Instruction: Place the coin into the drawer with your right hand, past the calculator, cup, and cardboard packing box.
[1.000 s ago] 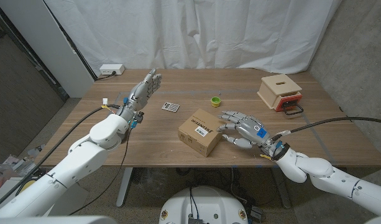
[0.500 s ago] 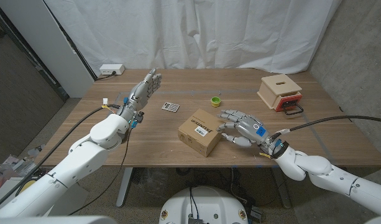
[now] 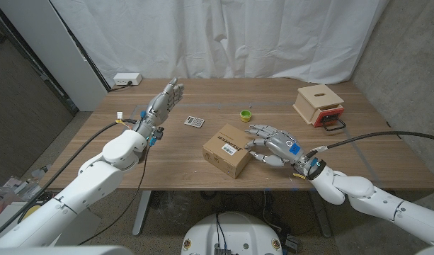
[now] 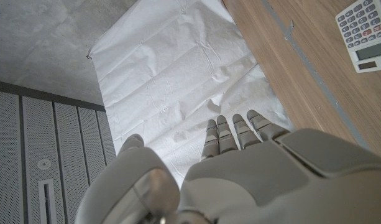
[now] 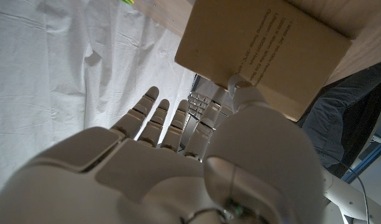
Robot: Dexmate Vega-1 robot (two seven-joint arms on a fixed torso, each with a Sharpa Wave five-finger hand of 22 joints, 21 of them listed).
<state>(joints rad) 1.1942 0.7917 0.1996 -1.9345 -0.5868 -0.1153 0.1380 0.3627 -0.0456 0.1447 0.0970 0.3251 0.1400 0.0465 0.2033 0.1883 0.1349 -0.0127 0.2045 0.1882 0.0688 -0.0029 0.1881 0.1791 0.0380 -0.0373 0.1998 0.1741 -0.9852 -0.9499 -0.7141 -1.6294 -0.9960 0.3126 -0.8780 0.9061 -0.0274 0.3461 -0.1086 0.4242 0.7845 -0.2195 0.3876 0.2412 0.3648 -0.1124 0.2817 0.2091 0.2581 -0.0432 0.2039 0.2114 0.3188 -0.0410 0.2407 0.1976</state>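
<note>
The right hand (image 3: 275, 146) was seen low over the brown wooden table (image 3: 167, 152), just beside the near-right edge of the flat brown cardboard packing box with a white label (image 3: 229, 149); its fingers (image 3: 256, 132) were spread and reached toward the box. In the right wrist view the thumb (image 5: 240, 87) lay against or very near the box's side. Whether anything was pinched could not be told. The coin itself could not be made out in any view, so its place, on the table or under the fingers, was left undetermined.

The small light wooden box with a red-fronted drawer and black handle (image 3: 320, 105) stood toward the far right corner, well apart from the right hand and beyond it to the right. The small green cup (image 3: 246, 113) stood beyond the cardboard box, and the small grey calculator (image 3: 194, 122) lay further to the left. The drawer box was judged far nearer the right arm than the left, and the right hand was barely moving, still beside the cardboard box.

The left hand (image 3: 165, 100) was held raised over the table's left part, fingers straight and together, nothing in it.
</note>
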